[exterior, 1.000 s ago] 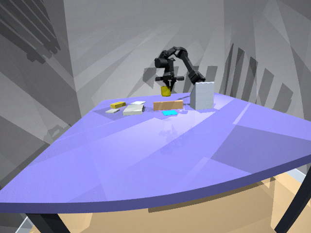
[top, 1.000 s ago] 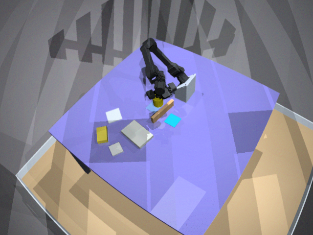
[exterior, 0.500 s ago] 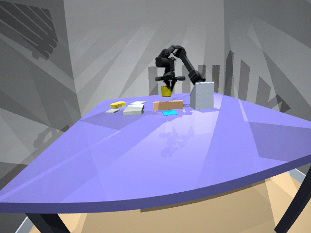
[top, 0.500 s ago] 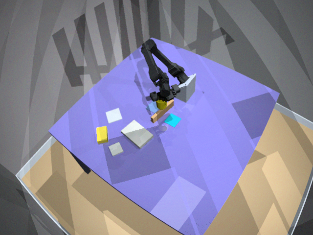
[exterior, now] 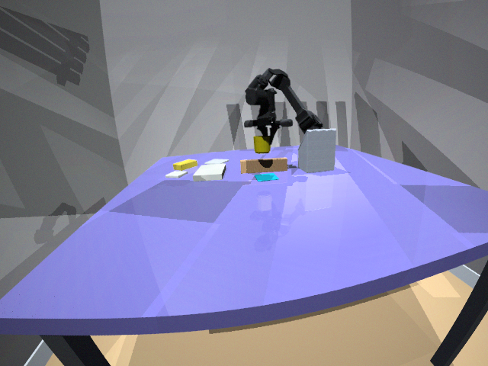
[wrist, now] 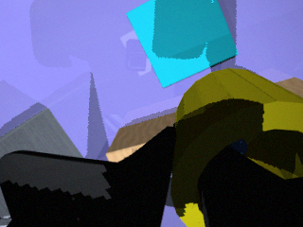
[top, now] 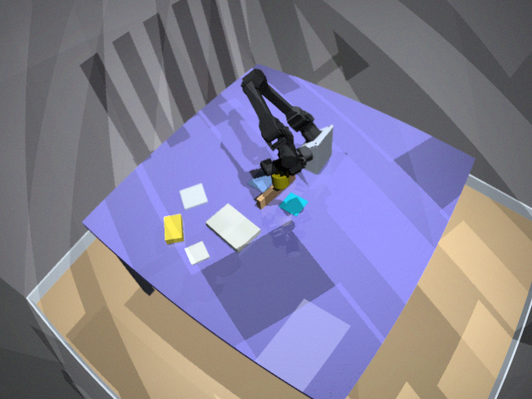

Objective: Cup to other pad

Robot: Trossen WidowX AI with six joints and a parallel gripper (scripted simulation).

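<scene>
On the purple worktop (exterior: 275, 252), far left: yellow block (exterior: 184, 164), with three white slabs close by, the largest (exterior: 210, 171) nearest the middle. Next, tan wooden bar (exterior: 263, 165) standing on its long narrow edge, a dark shadow across its face. Above the bar, clear of the surface: yellow cup (exterior: 261, 144), upright (marbles not discernible; only a small dark-blue spot inside the rim from the wrist view). Fingers (exterior: 270, 138) clamped on the cup's wall, black arm (top: 268, 115) folding back behind. Pale blue pad (top: 258, 184) partly hidden beneath the arm on the bar's far side; cyan pad (exterior: 266, 177) just in front of the bar, bare. Right of that, grey block (exterior: 317, 150) standing upright near the arm's base.
</scene>
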